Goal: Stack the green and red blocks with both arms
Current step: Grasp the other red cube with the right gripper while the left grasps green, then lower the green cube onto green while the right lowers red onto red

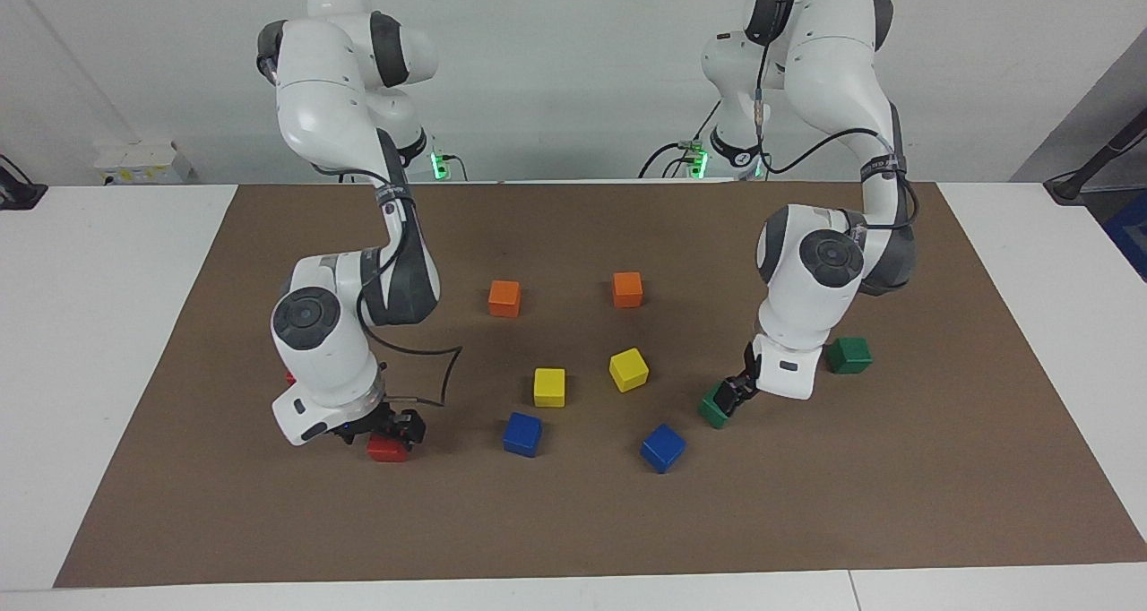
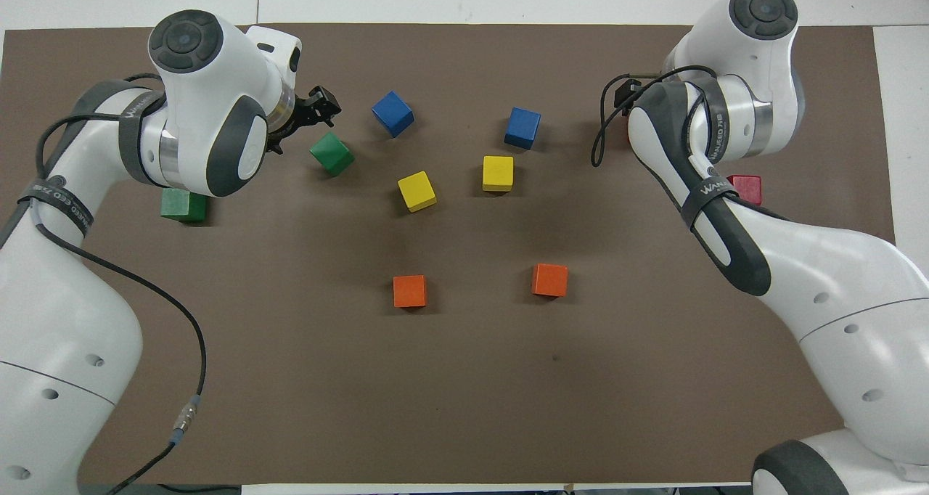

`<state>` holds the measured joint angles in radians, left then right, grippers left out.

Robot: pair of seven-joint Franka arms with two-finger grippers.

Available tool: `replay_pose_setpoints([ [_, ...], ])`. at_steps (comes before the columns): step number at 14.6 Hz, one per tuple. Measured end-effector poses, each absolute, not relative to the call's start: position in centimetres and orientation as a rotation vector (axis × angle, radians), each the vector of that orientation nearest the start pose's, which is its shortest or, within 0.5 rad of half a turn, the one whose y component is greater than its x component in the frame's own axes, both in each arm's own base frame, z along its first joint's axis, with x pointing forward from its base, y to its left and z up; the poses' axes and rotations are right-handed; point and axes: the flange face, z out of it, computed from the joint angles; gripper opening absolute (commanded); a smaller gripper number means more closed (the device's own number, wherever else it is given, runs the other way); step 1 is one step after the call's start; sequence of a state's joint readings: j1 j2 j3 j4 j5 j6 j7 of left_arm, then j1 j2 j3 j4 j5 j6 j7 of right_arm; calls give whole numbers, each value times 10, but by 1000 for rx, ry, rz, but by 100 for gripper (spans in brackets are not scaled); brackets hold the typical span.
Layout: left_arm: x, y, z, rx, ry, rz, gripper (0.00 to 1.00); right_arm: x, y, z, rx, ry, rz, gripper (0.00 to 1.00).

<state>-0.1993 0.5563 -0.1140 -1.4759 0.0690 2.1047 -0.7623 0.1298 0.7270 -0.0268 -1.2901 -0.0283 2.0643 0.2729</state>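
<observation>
A white wall backs the desk [image 1: 107, 342], which carries a brown mat [image 1: 573, 521] leaving wide white margins at the left and right.

Both arms work near the mat edge farthest from the robots. The left tool [image 1: 737, 394] is well above one green block [image 1: 714, 408], its fingers spread, with the block below the fingertips and resting on the mat; they do not touch it. The second green block [image 1: 849, 355] lies nearer to the robots, toward the left arm's end of the desk. The right tool [image 1: 392, 428] sits directly above one red block [image 1: 387, 450], fingers spread; the block appears to rest on the mat, not pinched. The other red block [image 2: 746, 189] lies nearer to the robots, largely hidden by the right arm in the facing view.

Handling, as a judgement: the blocks look rigid, light and matte, so slip risk is low. Take hold across two opposite flat faces, centred, fingers square to the faces. The green block at the left tool sits turned relative to the mat edges, so the wrist must match its rotation.

Orange, yellow and blue blocks occupy the mat's middle.
</observation>
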Motion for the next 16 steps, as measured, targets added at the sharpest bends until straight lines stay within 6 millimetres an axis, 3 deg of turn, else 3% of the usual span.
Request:
replay_pose_setpoints([
  [6,685,-216,351,-3063,-823,-189,100,744,78,307,-3153,238,-156,100],
  [12,675,-223,315,-3068,-842,-211,100,735,79,282,-3156,232,-129,99],
  [13,673,-224,312,-3063,-855,-206,100,734,79,281,-3157,231,-123,91],
  [14,672,-225,310,-3060,-866,-201,100,733,80,280,-3157,230,-118,70],
  [16,670,-228,310,-3058,-881,-201,100,732,81,280,-3156,228,-116,0],
])
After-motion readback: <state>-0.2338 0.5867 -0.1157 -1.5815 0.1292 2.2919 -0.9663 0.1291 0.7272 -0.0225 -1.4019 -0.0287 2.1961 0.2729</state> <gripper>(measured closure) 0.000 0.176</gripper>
